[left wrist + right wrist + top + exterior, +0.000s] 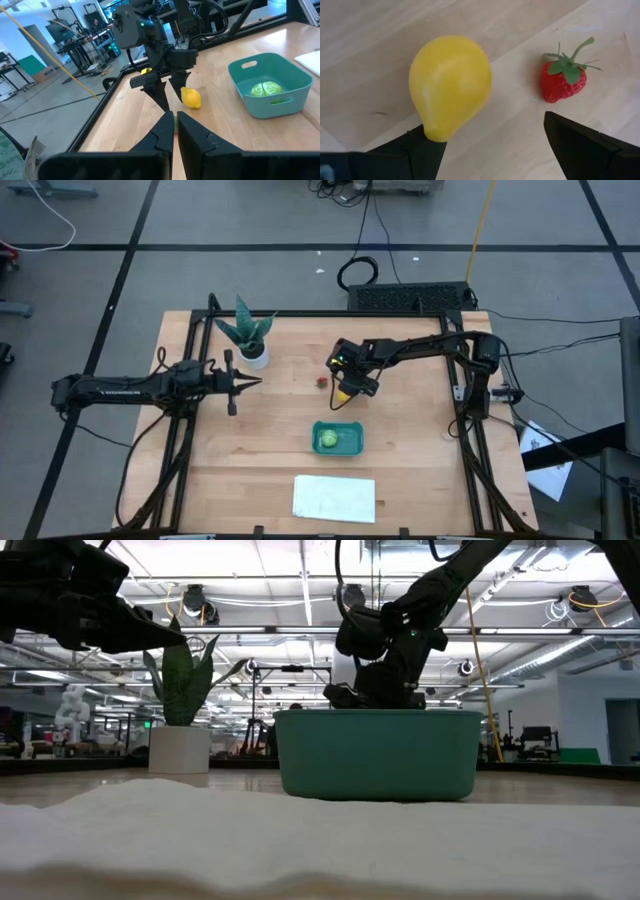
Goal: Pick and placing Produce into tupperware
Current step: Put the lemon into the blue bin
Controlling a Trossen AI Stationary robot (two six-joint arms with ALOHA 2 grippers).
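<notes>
A yellow lemon point(450, 85) and a small red strawberry point(563, 80) lie on the wooden table, a short way apart. My right gripper point(487, 125) hangs open just above them, slanting down. One finger point(415, 150) is at the lemon's narrow end and the other point(585, 145) is below the strawberry. In the high view this gripper point(345, 392) hides most of the lemon. The teal tupperware point(337, 438) stands nearer the front edge with the light green round piece point(327, 440) inside it. My left gripper point(252, 383) waits shut at the left, above the table. My right gripper has one finger right beside the lemon's narrow end point(437, 132); I cannot tell whether it touches. The lemon lies on the table, and nothing is between the fingers.
A potted plant point(250, 335) in a white pot stands at the far left, close to my left gripper. A flat white sheet point(334, 498) lies at the front edge. A black frame point(455, 370) borders the table's edges.
</notes>
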